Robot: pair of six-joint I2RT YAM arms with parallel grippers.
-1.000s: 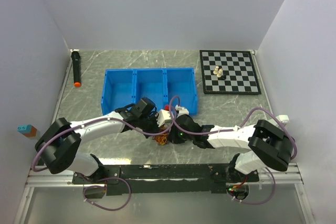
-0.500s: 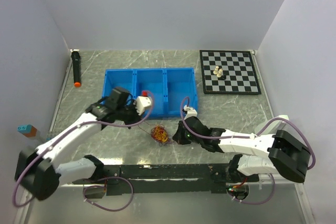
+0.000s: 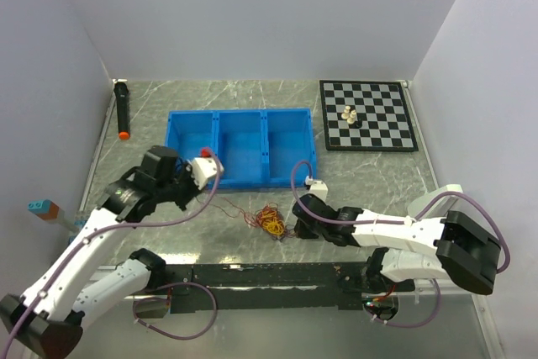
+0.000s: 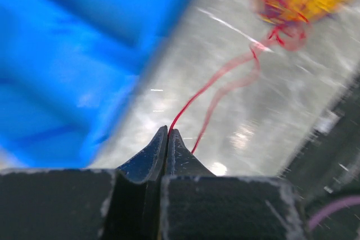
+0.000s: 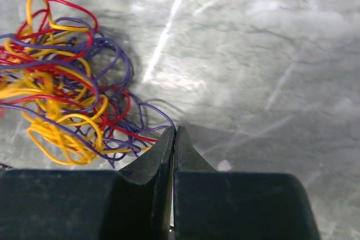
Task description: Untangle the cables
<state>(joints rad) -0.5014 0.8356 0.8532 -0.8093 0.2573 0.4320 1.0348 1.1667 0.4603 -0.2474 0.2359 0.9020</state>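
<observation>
Left hand (image 4: 167,133) clamped on red strand of cables (image 3: 271,221), right hand (image 5: 173,133) together, beside blue bin (image 3: 239,145).

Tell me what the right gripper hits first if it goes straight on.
Most likely the table: the right gripper, jaws shut, points at bare marble just beside the cables. A purple loop lies at its tips, so it may brush that first.

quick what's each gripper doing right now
left gripper: closed on a red cable
right gripper: closed at the edge of the cable bundle; hold unclear
</observation>
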